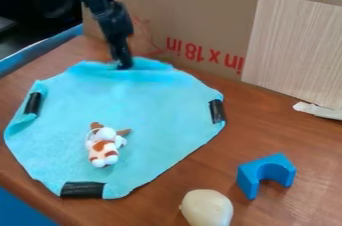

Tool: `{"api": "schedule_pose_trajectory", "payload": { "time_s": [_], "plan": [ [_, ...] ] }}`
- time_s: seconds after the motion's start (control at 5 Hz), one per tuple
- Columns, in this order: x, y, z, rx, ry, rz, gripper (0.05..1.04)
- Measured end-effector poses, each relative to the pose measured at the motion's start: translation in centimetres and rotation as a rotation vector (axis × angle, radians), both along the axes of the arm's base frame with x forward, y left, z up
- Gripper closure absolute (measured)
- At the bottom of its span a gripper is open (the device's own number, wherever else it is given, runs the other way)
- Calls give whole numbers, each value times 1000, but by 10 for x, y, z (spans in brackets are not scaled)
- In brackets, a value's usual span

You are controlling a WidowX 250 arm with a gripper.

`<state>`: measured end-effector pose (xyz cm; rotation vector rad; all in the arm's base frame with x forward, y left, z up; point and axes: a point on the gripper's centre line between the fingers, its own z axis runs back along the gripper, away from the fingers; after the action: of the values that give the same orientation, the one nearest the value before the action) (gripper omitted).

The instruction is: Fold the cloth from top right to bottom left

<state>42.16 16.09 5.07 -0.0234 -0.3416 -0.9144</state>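
The black gripper [123,65] points down at the far edge of the light-blue cloth [153,115], left of that edge's middle. Around its tip the cloth is rumpled and slightly raised in a ridge. Elsewhere the cloth lies mostly spread out, with black strips on its left, right and near edges; its left edge curls up a little. A small brown-and-white plush toy [104,146] rests on the cloth, left of centre toward the near side.
On the brown table [320,145], a blue arch-shaped block [266,171] stands to the cloth's right and a pale rounded object [207,208] sits at the near edge. A cardboard wall [194,10] with a wood-patterned panel [294,50] rises behind.
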Motion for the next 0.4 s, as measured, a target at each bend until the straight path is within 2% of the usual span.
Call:
{"api": "schedule_pose_trajectory", "payload": {
  "time_s": [0.2,0.4],
  "plan": [
    [-28,-9,28,-26,-36,-40,1015],
    [-55,-25,38,-26,-42,-93,1015]
  ]
}}
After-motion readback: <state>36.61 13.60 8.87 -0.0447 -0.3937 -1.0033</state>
